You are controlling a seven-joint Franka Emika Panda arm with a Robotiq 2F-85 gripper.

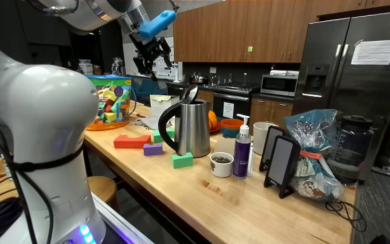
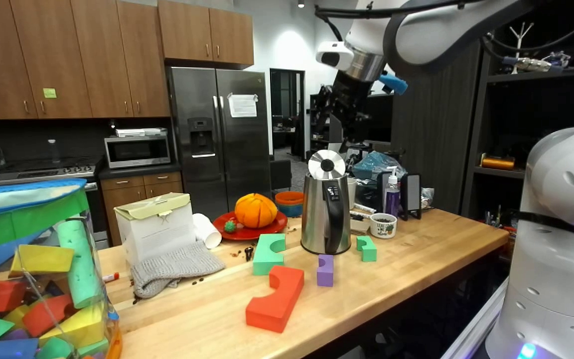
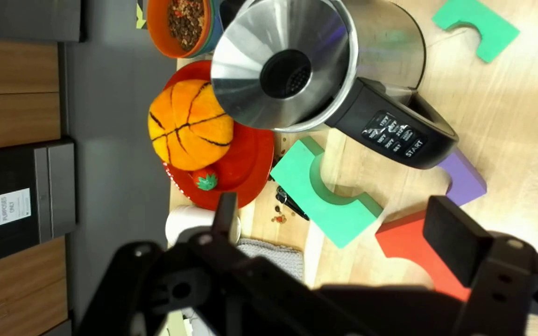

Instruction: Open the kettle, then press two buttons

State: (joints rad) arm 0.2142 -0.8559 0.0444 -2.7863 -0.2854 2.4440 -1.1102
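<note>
The silver kettle (image 1: 195, 135) stands upright on the wooden table in both exterior views (image 2: 313, 219); its body also shows in the wrist view (image 3: 388, 42). Its lid (image 3: 257, 70) is open and tilted up, with its shiny underside visible in an exterior view (image 2: 327, 164). The black handle (image 1: 165, 127) carries a button panel (image 3: 392, 133) with printed temperatures and START, facing the wrist camera. My gripper (image 3: 336, 217) is open and empty, its fingers wide apart. In both exterior views it hangs above the kettle's height (image 1: 162, 70), apart from it.
Green, purple and red blocks (image 2: 277, 299) lie around the kettle's handle side. A small cup (image 1: 222, 164), a purple pump bottle (image 1: 241, 156) and black speakers (image 1: 281, 162) stand beyond. A red plate with a plush pumpkin (image 2: 255, 210), a white box (image 2: 160, 229) and a toy-block bin (image 1: 110, 101) are nearby.
</note>
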